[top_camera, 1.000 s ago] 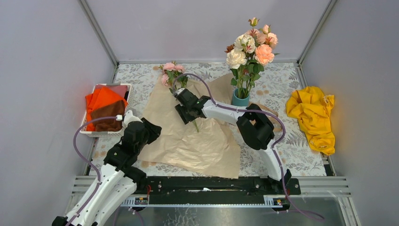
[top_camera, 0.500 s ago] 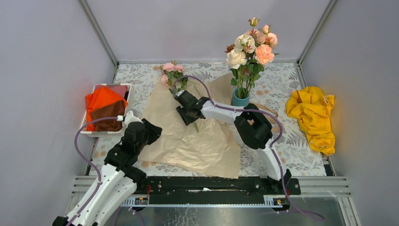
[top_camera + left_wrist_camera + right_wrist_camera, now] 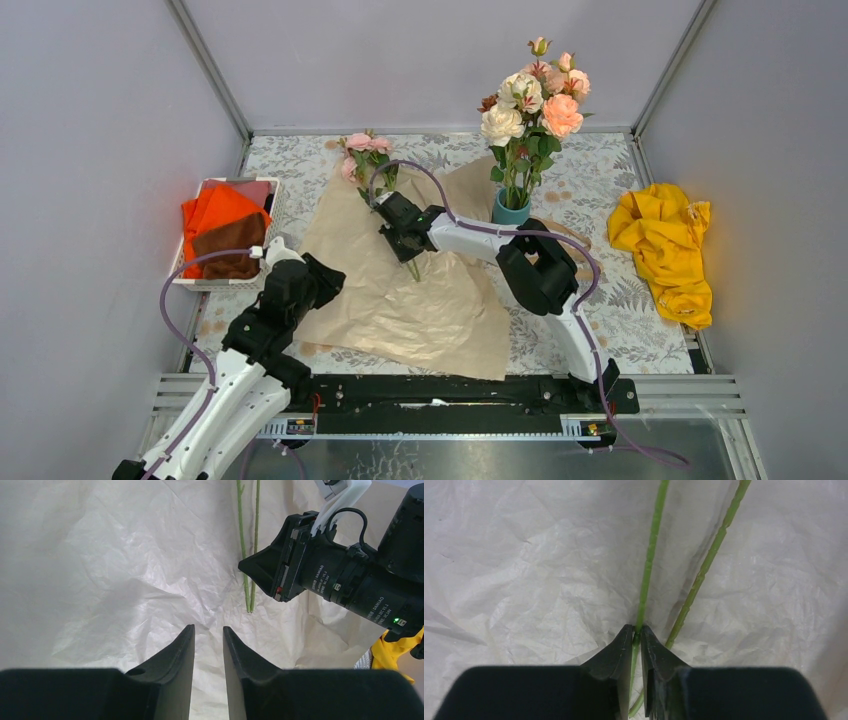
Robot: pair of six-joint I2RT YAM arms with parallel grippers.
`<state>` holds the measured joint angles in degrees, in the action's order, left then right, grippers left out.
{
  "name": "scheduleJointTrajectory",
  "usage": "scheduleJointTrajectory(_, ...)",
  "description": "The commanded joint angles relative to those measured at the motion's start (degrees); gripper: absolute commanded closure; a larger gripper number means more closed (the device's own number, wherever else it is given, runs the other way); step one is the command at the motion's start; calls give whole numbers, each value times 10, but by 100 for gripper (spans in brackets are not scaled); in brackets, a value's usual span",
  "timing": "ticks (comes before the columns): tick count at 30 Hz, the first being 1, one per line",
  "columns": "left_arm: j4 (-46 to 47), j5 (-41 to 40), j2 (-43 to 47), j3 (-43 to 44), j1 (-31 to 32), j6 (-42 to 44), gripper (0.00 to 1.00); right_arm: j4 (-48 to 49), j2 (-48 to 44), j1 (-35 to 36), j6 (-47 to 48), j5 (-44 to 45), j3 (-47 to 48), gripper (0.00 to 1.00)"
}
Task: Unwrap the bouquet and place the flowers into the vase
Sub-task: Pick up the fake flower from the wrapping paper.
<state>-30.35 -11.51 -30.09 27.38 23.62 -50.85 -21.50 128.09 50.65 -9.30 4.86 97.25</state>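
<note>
The teal vase (image 3: 511, 211) stands at the back of the table with several cream, peach and pink flowers (image 3: 530, 98) upright in it. The peach-tan kraft paper (image 3: 410, 295) of the bouquet lies spread flat. Two pink roses (image 3: 364, 152) lie at its far edge, their green stems (image 3: 248, 555) running down the paper. My right gripper (image 3: 393, 222) reaches left over them. In the right wrist view it (image 3: 636, 631) is shut on the left stem (image 3: 650, 555), with the other stem (image 3: 705, 570) loose beside it. My left gripper (image 3: 208, 630) hovers over the paper's near left part, narrowly open and empty.
A white basket (image 3: 200, 283) with orange and brown cloths sits at the left edge. A yellow cloth (image 3: 665, 245) lies crumpled at the right. Grey walls close in three sides of the floral-patterned table (image 3: 600, 180).
My right gripper has moved slightly down to the stems and its jaws have closed on one stem. The left arm has barely moved.
</note>
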Motion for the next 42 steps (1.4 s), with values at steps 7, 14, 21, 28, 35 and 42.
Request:
scheduleJointTrajectory(7,51,34,4,-17,-4,-4,66,13,-29,-5,0,-12,-11,100)
scheduleJointTrajectory(14,66,55,-1,-22,-5,-11,64,23,-69,-5,1,-22,-25,100)
scheduleJointTrajectory(21,88,74,-2,-32,-4,-17,57,46,-119,-5,-11,-71,-49,100)
scheduleJointTrajectory(28,124,102,-18,-44,-5,-26,53,94,-183,-5,-36,-133,-97,100)
scheduleJointTrajectory(35,166,133,-16,-66,-7,-46,50,129,-242,-5,-61,-164,-152,100)
scheduleJointTrajectory(42,201,144,-19,-82,-11,-73,46,144,-281,-5,-79,-176,-200,100)
